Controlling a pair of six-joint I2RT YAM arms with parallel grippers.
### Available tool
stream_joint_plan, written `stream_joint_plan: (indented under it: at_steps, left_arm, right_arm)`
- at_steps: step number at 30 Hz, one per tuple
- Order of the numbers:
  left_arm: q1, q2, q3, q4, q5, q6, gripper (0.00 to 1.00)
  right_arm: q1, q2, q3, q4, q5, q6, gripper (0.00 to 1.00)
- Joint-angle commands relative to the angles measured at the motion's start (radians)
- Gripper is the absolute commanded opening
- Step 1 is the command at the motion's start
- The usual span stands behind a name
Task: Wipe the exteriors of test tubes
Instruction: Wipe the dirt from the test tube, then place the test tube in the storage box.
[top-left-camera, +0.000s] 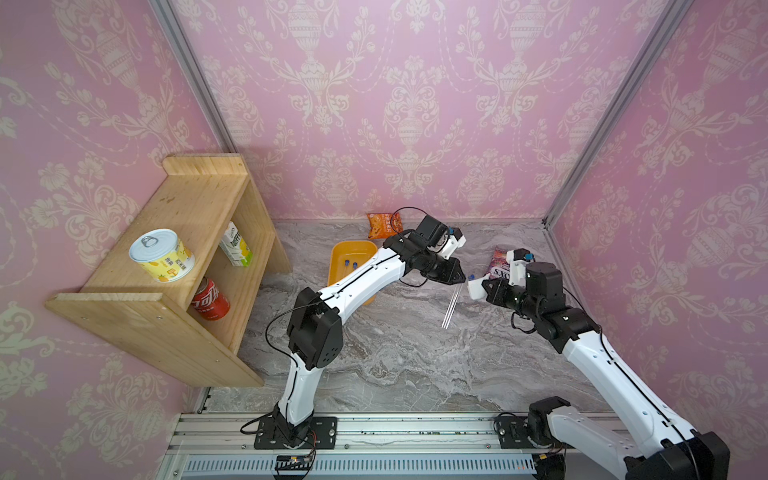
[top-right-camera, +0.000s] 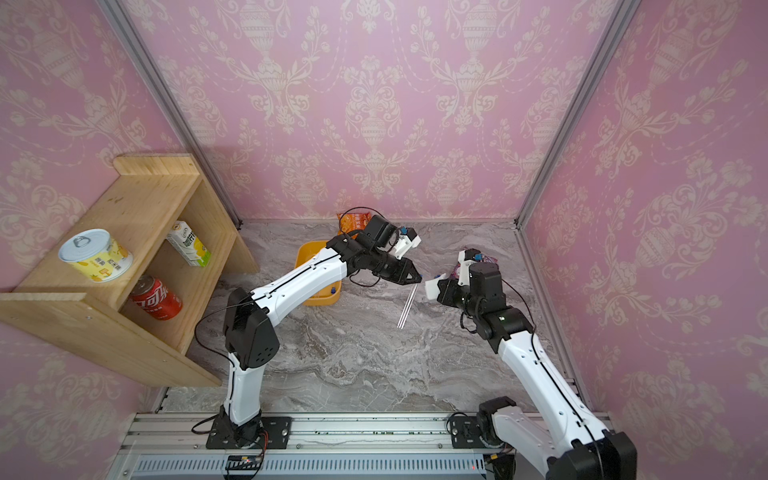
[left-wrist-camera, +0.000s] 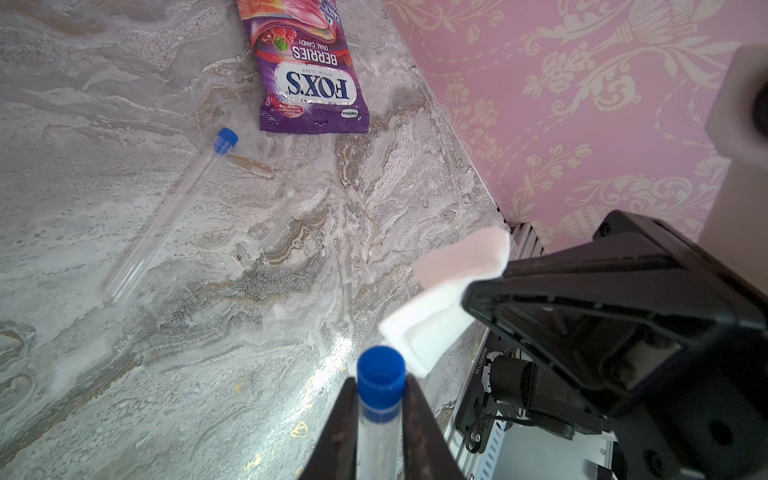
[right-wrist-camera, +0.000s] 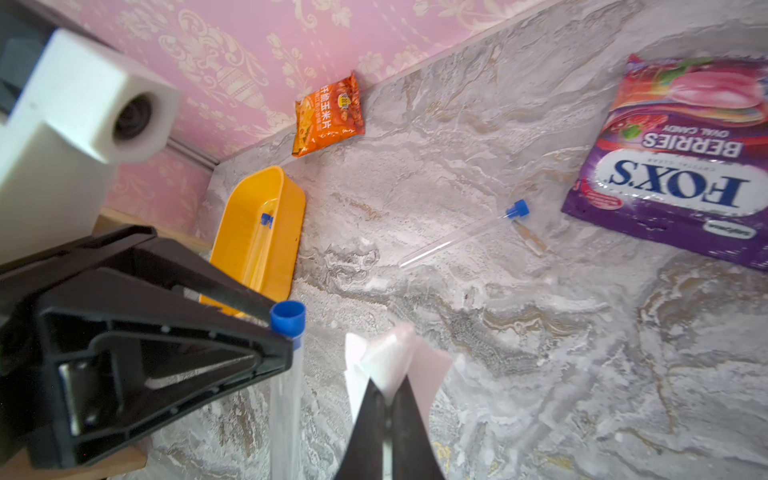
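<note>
The left gripper (left-wrist-camera: 380, 384) is clamped on a test tube (left-wrist-camera: 380, 436) just below its blue cap. It holds the test tube above the desk (top-left-camera: 395, 365), and in both top views the clear body (top-left-camera: 452, 307) slants down from the gripper's tip. The right gripper (right-wrist-camera: 386, 392) is pinched tight on a folded white wipe (right-wrist-camera: 390, 353). The wipe sits just beside the capped end of the held tube, with a small gap between them in the right wrist view. A second tube (left-wrist-camera: 166, 216) lies flat on the desk, its cap near the purple candy bag (left-wrist-camera: 311, 83). Three more tubes (top-left-camera: 346, 262) lie in the yellow tray (right-wrist-camera: 291, 199), partly hidden under the left arm. An orange snack packet (right-wrist-camera: 328, 112) leans against the back wall.
</note>
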Motion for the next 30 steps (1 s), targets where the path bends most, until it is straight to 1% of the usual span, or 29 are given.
stream_joint_plan:
  at_steps: [1,5,10,14,18,23,30]
  left_arm:
    - [0.019,-0.037,-0.026,-0.016,0.006,0.019,0.2]
    - [0.036,-0.065,-0.08,0.002,0.006,0.015,0.2]
    - [0.082,-0.09,-0.128,0.012,0.018,0.015,0.2]
    - [0.135,-0.115,-0.161,0.007,0.026,0.02,0.2]
    - [0.199,-0.128,-0.172,-0.019,0.035,0.031,0.2]
    - [0.301,-0.111,-0.13,-0.097,0.041,0.074,0.2]
    - [0.449,-0.042,0.006,-0.221,0.017,0.141,0.2]
  right_arm:
    - [-0.033,-0.014,0.019,-0.021,0.013,-0.022,0.0]
    - [-0.047,-0.006,0.003,-0.014,-0.038,-0.026,0.0]
    - [-0.047,0.023,-0.018,0.01,-0.1,-0.013,0.0]
    - [-0.048,0.054,-0.014,0.023,-0.133,-0.008,0.0]
    - [-0.048,0.114,0.018,0.027,-0.166,-0.014,0.0]
    - [-0.048,0.205,0.078,0.029,-0.214,-0.029,0.0]
    - [-0.048,0.312,0.133,0.05,-0.259,-0.033,0.0]
